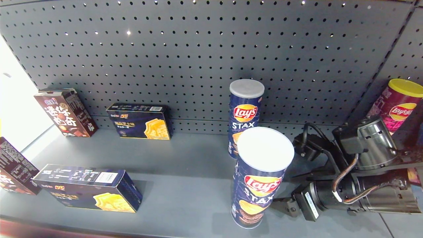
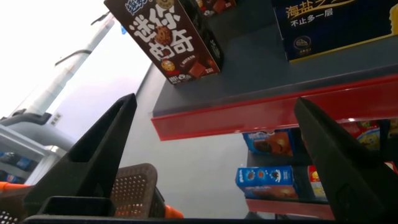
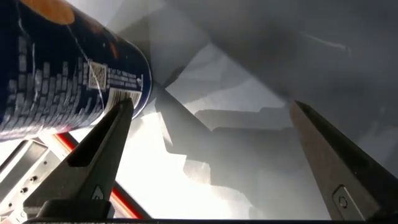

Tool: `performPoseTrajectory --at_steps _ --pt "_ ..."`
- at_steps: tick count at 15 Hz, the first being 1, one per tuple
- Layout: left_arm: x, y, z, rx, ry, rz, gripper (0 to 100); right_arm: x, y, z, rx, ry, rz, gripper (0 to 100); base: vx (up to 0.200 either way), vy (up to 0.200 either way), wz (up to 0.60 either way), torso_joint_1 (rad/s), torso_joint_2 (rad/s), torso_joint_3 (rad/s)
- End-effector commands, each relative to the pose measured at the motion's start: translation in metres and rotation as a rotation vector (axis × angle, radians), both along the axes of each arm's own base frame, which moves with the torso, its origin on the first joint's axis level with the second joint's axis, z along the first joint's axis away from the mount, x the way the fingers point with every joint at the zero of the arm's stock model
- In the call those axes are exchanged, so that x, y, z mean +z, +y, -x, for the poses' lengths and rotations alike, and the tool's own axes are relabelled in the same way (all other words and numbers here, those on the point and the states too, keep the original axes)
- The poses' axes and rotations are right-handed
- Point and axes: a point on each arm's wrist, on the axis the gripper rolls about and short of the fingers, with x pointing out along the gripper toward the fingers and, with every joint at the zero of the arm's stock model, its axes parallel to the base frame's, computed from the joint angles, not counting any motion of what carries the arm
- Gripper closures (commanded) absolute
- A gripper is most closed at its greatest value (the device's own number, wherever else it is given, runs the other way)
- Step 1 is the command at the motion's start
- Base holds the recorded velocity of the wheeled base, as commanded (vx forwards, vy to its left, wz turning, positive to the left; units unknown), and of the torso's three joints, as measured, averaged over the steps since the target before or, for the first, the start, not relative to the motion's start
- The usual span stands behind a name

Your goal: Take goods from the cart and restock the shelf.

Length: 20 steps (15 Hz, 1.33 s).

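Two blue chip cans with white lids stand upright on the grey shelf, one at the back and one near the front edge. My right gripper is just right of the front can, low on the shelf, partly hidden behind it. In the right wrist view that gripper is open, and the blue can's base lies just outside one fingertip, not between the fingers. My left gripper is open and holds nothing, below and in front of the shelf's red front edge.
A brown cookie box and a blue cracker box stand at the back left. Another blue cracker box and a brown box sit at the front left. A purple can stands far right. A brown basket sits below.
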Motion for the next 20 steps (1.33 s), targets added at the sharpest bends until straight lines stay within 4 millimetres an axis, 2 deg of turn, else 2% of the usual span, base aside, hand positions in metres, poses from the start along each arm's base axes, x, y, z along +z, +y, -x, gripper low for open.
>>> performPoseTrajectory --at_steps 1,8,11,13,17,19,20 --pt "0.000 0.000 0.000 0.001 0.001 0.000 0 -0.003 0.005 -0.004 0.006 0.008 0.007 0 0.000 0.000 0.00 0.000 0.00 0.000" --pt "-0.001 0.000 0.000 0.001 0.003 -0.001 0 -0.003 0.005 -0.005 0.002 0.010 0.007 0 0.000 0.000 0.00 0.000 0.00 0.000" --pt "0.000 0.000 0.000 0.001 0.002 0.000 0 0.006 -0.001 -0.001 -0.010 -0.018 -0.017 0 0.000 0.000 0.00 0.000 0.00 0.000" --pt "0.000 0.000 0.000 0.001 0.001 0.001 0 0.020 -0.009 0.005 -0.030 -0.053 -0.061 0 0.000 0.000 0.00 0.000 0.00 0.000" --pt "0.000 0.000 0.000 0.001 0.002 0.000 0 0.051 -0.036 0.037 -0.049 -0.157 -0.168 0 0.000 0.000 0.00 0.000 0.00 0.000" --pt "0.000 0.000 0.000 0.001 0.002 0.000 0 0.055 -0.047 0.050 -0.054 -0.181 -0.192 0 0.000 0.000 0.00 0.000 0.00 0.000" --pt "0.000 0.000 0.000 0.002 0.002 0.000 0 0.054 -0.061 0.064 -0.080 -0.209 -0.202 0 0.000 0.000 0.00 0.000 0.00 0.000"
